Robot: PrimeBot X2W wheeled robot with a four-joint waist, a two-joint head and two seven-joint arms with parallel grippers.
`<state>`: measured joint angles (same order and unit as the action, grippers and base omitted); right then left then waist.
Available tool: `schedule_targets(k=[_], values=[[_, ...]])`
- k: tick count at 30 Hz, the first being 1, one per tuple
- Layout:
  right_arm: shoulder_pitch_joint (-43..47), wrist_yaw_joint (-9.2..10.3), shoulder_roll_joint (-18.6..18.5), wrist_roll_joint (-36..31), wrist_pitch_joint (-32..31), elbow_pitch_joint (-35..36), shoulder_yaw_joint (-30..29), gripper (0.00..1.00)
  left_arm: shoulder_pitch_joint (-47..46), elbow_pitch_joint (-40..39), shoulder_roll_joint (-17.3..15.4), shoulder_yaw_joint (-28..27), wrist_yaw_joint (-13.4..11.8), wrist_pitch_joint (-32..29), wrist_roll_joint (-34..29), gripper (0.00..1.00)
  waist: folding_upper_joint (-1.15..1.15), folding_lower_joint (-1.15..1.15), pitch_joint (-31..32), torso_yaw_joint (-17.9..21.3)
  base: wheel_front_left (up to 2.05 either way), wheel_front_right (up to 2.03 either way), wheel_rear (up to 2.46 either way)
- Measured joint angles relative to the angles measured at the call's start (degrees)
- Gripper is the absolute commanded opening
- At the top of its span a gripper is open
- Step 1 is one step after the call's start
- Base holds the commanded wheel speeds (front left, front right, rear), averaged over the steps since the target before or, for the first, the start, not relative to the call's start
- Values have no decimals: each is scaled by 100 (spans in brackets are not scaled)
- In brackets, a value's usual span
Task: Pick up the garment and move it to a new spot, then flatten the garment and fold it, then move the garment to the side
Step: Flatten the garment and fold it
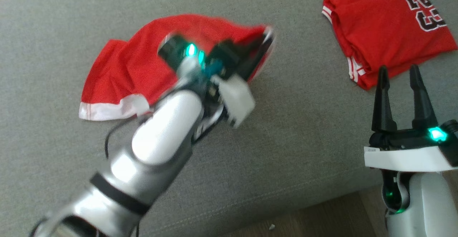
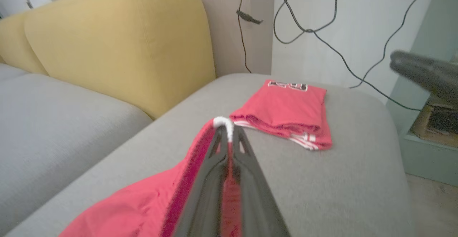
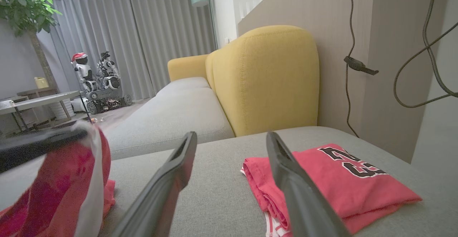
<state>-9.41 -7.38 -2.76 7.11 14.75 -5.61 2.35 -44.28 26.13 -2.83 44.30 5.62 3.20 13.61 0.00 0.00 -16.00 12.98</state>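
The left gripper [image 1: 265, 37] pinched the red garment [image 1: 121, 74] by its white hem [image 2: 223, 122], the right gripper [image 1: 399, 73] gaped empty; moving, flattening, folding remained

The folded red jersey [image 1: 388, 33] bears the number 23 in black, white-edged numerals

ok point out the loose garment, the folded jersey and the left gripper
garment [image 1: 118, 68], head view, red middle
jersey [image 1: 379, 33], head view, plain red beside the number
left gripper [image 2: 229, 131], left wrist view, between its shut fingertips
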Motion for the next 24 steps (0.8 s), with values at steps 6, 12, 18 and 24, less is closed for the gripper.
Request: schedule_targets(k=[6,12,18,24], values=[[44,0,0,22,0,-35,-46,100,-996,-686,16,-2,-169,47,268,0,0,0,263,-99,0,0,0],[143,0,0,20,1,-26,-113,100,-850,-1408,-253,-120,-370,-315,439,0,0,0,426,-325,0,0,0],[524,0,0,-136,0,-18,-322,100,1977,-2302,-1772,-471,-1029,-511,907,0,0,0,336,-692,0,0,0],[554,0,0,-90,1,-502,-283,100,2754,-2341,-2080,-851,-1366,140,1048,0,0,0,219,-1129,0,0,0]])
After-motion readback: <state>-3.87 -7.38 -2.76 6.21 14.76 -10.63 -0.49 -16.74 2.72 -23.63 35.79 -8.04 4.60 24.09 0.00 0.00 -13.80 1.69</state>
